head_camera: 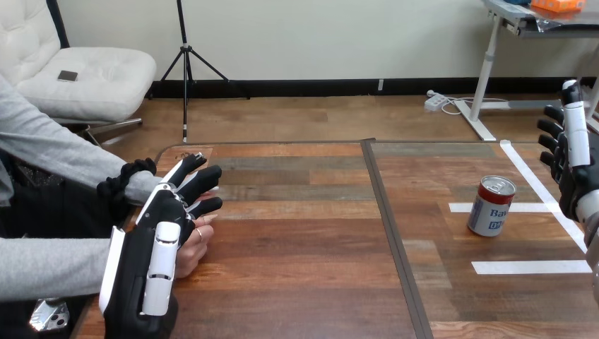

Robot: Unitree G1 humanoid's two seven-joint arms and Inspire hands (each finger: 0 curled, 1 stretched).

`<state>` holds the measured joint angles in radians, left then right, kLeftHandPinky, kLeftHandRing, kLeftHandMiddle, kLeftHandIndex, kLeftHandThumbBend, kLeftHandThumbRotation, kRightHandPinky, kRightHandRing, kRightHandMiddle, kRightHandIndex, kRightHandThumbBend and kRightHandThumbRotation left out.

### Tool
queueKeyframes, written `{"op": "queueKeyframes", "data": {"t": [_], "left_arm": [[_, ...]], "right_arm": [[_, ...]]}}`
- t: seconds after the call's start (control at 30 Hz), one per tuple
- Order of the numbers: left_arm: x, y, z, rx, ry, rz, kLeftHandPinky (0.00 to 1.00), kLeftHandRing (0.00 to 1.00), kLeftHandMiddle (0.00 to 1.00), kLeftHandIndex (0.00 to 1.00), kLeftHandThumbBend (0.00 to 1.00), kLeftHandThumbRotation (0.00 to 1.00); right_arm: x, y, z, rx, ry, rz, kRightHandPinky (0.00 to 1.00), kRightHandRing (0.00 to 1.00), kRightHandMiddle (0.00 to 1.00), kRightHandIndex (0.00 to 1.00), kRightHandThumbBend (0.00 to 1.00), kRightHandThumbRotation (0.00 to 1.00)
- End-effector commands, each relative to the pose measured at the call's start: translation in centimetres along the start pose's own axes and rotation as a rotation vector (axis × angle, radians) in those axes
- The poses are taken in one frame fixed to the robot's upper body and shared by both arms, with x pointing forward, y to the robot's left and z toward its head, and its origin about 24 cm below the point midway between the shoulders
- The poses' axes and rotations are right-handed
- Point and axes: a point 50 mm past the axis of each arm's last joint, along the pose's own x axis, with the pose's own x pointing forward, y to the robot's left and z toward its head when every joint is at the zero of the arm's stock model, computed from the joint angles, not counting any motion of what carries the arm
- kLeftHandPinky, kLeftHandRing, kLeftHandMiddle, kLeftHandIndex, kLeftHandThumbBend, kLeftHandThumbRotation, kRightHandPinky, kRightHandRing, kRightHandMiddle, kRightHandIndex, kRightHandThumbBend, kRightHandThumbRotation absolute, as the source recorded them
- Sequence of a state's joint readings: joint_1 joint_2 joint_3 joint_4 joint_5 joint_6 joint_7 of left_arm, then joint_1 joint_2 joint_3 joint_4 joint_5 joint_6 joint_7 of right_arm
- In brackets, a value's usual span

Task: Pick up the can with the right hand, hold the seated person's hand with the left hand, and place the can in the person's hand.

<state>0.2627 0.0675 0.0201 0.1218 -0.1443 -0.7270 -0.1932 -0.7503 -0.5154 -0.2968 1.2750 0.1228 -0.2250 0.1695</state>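
Right hand (573, 166), open, hangs right of the upright can (491, 205), apart; the can stands among white tape strips (530, 267) on the wooden table (304, 268); far left, the straight-fingered left hand (169, 212) sits over the person's hand (192, 253)

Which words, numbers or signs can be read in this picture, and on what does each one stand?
The can: blue print on its white side, partly turned away around the curve, too blurred to read with certainty.
The white tape lines on the table: plain marks, no text.
Nothing else bears readable text.
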Motion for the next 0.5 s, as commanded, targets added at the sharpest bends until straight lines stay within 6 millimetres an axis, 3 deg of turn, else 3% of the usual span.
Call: {"op": "queueKeyframes", "data": {"t": [0.0, 0.47], "left_arm": [[1.2, 0.1, 1.0, 0.019, -0.068, -0.010, 0.77, 0.84, 0.81, 0.85, 0.43, 1.00], [1.2, 0.0, 0.8, 0.014, -0.069, -0.013, 0.76, 0.83, 0.81, 0.85, 0.45, 1.00]], "right_arm": [[0.5, 0.5, 1.5, 0.034, -0.047, 0.008, 1.00, 0.98, 0.96, 0.96, 0.88, 1.00], [0.3, 0.9, 0.4, 0.040, -0.020, 0.012, 0.99, 0.97, 0.96, 0.96, 0.90, 1.00]]}}
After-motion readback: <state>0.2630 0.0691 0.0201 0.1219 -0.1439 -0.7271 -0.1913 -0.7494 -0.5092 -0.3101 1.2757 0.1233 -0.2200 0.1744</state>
